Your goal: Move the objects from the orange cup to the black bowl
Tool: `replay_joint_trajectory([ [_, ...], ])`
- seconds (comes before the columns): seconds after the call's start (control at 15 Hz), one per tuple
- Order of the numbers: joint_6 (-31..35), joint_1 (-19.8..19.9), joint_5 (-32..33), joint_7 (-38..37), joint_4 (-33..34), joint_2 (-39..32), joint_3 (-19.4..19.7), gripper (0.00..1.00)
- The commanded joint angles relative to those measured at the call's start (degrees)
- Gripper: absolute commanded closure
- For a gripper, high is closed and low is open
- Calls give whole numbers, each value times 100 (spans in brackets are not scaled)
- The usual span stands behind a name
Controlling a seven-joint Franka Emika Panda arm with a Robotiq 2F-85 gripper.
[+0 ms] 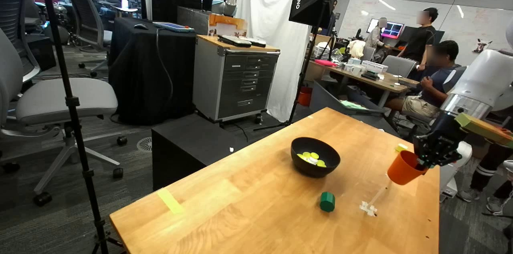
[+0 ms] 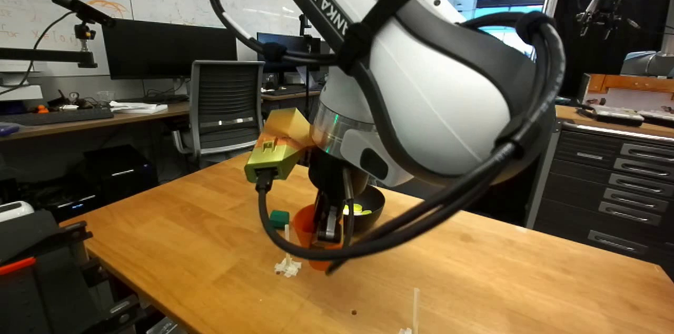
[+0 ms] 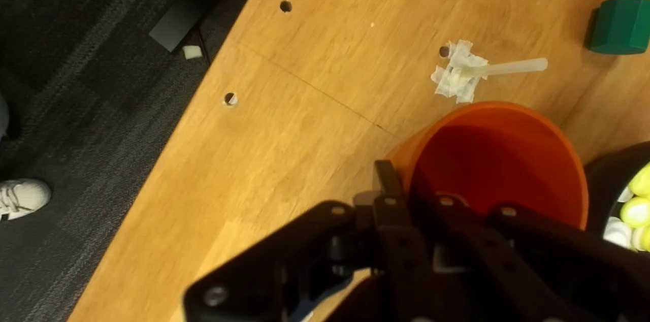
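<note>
Orange cup point(image 1: 402, 172), black bowl point(image 1: 316, 170)

Lane open over table point(image 1: 360, 162) between bowl point(image 1: 310, 170) and cup point(image 1: 402, 170) — obstacles beside it: standing stick point(image 3: 508, 68) near cup, green block point(image 1: 327, 202) near bowl.

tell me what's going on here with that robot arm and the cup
A robot arm has an orange cup pinched by its wall in the gripper. A black bowl on the table holds yellow-green pieces and something white, and the cup is off to its side, not over it. The gripper hides part of the cup's inside, so I can't tell whether it's empty.
</note>
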State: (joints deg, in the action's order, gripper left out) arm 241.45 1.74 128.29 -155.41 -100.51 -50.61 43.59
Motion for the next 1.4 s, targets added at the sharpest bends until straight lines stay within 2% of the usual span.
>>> replay_joint_trajectory([
  [0.0,209,432,46,-282,608,-359,-339,96],
  [0.53,236,605,-61,-258,914,-1020,-501,96],
  [0.87,209,670,19,-258,923,-1163,-689,95],
  [0.93,22,789,162,-258,762,-1024,-906,95],
  [1.07,16,860,178,-258,756,-987,-1001,91],
  [1.13,54,878,146,-258,783,-992,-1010,89],
  [1.2,179,822,25,-233,852,-1063,-896,80],
  [1.27,201,834,25,-259,884,-1061,-910,67],
  [1.33,193,835,24,-252,869,-1055,-911,60],
])
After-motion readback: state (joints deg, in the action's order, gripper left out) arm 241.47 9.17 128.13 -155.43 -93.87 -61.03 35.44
